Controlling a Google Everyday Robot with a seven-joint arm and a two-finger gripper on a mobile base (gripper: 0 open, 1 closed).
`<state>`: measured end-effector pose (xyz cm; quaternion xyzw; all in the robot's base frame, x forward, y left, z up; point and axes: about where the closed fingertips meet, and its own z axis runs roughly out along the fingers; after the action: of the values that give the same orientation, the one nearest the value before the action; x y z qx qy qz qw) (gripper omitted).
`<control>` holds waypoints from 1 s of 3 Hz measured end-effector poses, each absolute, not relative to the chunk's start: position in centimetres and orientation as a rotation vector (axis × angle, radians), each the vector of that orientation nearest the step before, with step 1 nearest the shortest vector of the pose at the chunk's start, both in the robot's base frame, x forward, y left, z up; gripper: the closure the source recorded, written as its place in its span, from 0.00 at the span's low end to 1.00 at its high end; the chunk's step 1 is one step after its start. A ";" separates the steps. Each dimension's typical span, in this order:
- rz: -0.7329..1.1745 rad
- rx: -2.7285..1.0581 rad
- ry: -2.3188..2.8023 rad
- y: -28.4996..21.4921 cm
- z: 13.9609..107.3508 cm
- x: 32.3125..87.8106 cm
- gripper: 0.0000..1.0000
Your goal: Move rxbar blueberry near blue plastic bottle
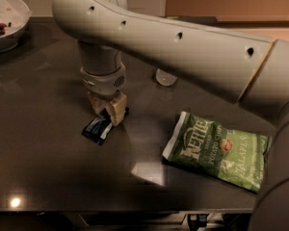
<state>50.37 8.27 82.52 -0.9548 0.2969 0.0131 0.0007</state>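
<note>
Dark blue flat rxbar blueberry [97, 128], pale panel, gripper [107, 110] low over it, jaws clasping its end

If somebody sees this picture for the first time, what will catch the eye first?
The big cream robot arm stretches across the top from the right, its gripper low over the dark table, at the upper end of the small rxbar blueberry. Right of it lies a bright green chip bag; a white bowl sits in the far-left corner.
</note>
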 end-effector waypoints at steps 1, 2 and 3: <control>0.066 -2.941 1.043 5.8 83.7 51.3 1.00; 0.089 -2.834 1.220 2.5 85.4 52.6 1.00; 0.107 -2.704 1.400 -0.4 86.9 54.7 1.00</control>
<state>54.66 -0.40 86.94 -0.8865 0.4590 0.0349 0.0473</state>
